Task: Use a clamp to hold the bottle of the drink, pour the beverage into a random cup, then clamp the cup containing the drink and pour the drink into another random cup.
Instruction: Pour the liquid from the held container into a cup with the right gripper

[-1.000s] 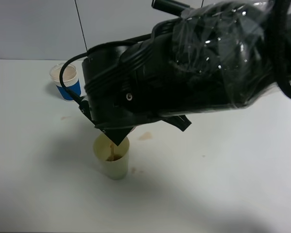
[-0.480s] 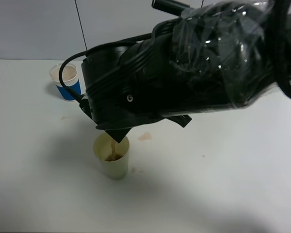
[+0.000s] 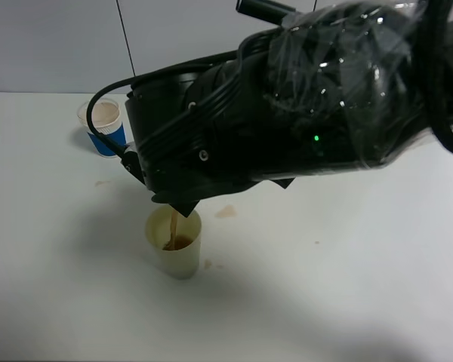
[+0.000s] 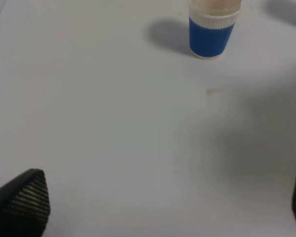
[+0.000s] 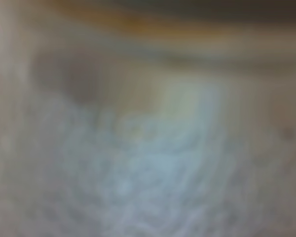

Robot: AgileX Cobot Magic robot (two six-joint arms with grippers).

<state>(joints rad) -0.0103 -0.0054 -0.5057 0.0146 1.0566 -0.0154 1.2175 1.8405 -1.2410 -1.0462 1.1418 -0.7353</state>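
Beverage (image 3: 178, 243) streams into the yellow cup (image 3: 180, 262) under the right arm (image 3: 287, 113); right pincer closed, its load hidden. Left pincer (image 4: 160, 205) gapes wide; blue cup (image 3: 106, 136) far left by the table (image 3: 347, 286) edge.

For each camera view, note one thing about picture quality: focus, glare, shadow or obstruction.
Exterior high: sharp, but the plastic-wrapped arm blocks the upper half, glare on its wrap, its shadow around the yellow-green cup. Left wrist: blue-sleeved cup slightly soft, casting a shadow. Right wrist: wholly out of focus.
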